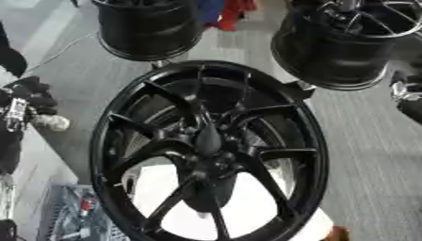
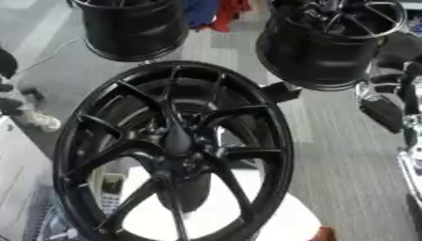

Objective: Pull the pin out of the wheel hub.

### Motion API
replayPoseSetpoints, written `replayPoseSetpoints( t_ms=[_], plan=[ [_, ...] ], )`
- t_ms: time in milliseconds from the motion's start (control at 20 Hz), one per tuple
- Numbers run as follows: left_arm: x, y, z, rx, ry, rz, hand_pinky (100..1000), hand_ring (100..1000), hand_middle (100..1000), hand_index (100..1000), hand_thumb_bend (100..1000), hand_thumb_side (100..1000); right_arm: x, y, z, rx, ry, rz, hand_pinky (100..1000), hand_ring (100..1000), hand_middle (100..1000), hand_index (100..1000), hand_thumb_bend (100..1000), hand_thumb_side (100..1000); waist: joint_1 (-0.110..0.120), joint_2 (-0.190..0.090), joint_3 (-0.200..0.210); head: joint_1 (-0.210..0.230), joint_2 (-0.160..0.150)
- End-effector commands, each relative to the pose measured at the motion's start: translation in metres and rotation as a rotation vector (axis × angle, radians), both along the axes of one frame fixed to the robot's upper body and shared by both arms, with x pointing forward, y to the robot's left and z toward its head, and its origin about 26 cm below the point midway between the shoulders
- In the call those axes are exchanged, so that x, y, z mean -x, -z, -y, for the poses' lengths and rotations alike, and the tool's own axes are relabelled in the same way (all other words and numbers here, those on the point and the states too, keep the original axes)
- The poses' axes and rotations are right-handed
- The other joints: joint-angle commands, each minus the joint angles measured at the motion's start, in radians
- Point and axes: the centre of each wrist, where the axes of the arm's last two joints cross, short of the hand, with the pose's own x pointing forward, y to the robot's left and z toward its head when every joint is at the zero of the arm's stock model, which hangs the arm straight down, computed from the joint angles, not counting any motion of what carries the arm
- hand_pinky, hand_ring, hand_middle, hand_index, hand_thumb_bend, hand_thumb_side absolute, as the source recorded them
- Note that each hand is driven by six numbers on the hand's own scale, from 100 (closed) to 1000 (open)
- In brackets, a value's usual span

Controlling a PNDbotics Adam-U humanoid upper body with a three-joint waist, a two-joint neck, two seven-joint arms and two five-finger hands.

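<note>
in the left eye view, a large glossy black alloy wheel hub with slim forked spokes (image 1: 210, 150) is lying flat with its face up and filling the middle of the frame, with a white rounded support (image 1: 247, 207) showing through its lower gaps. a dark tapered pin (image 1: 207, 137) is sitting at the hub's centre, not yet pulled. the robot's left hand (image 1: 29, 96) is hanging at the left edge, well apart from the wheel; i cannot tell how its fingers are set. two more black barrel-shaped rims (image 1: 148, 28) are standing behind, on grey ribbed flooring.

in the right eye view, the right hand (image 2: 394, 101) is showing at the right edge, dark with silver joints, fingers hanging fairly straight and holding nothing. judging from this, the reach is only beginning; the next move is calling for one hand to come to the centre and pinch the smooth pin.
</note>
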Motion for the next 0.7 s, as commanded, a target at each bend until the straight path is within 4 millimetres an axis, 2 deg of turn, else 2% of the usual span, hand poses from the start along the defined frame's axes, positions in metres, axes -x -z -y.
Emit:
replayPoseSetpoints(
  t_ms=[50, 350, 700],
  plan=[
    [-0.002, -0.008, 0.002, -0.011, 0.012, 0.028, 619, 620, 691, 808, 100, 681, 0.003, -0.005, -0.019, -0.040, -0.114, 0.034, 655, 671, 740, 826, 160, 142, 0.003, -0.007, 0.001, -0.006, 0.005],
    [-0.003, -0.005, 0.006, -0.009, 0.027, 0.021, 620, 621, 692, 808, 100, 684, 0.003, 0.003, -0.047, -0.095, -0.247, 0.013, 651, 660, 733, 821, 137, 116, 0.007, -0.001, 0.001, -0.012, 0.005],
    [-0.003, -0.003, 0.008, -0.008, 0.035, 0.014, 620, 622, 692, 807, 100, 686, -0.001, 0.009, -0.061, -0.127, -0.290, 0.009, 652, 657, 730, 823, 130, 122, 0.007, 0.000, -0.001, -0.012, 0.005]
  ],
)
